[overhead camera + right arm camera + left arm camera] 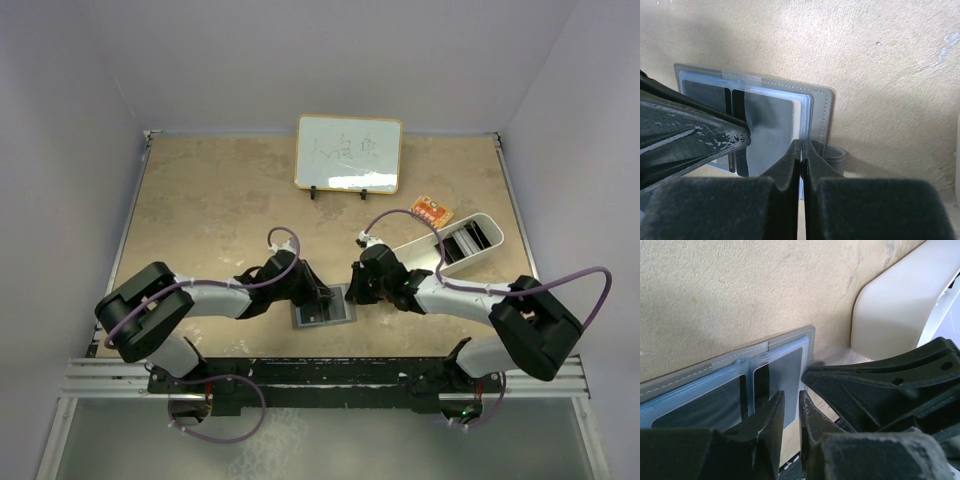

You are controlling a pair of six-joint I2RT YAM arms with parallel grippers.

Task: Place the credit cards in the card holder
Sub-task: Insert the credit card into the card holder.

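The right jaws are pressed together at the edge of the card holder (pixel 820 110), which is laid open on the worktop (pixel 880 60). The left jaws are held narrowly apart at its clear sleeves. An orange-gold credit card (pixel 432 211) is seen well apart, beside a white tray (pixel 415 252).

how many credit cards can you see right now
Several: an orange card lying on the table just behind the white tray, and more overlapping in the tray. Another may be hidden in the open wallet's sleeves; can't tell.
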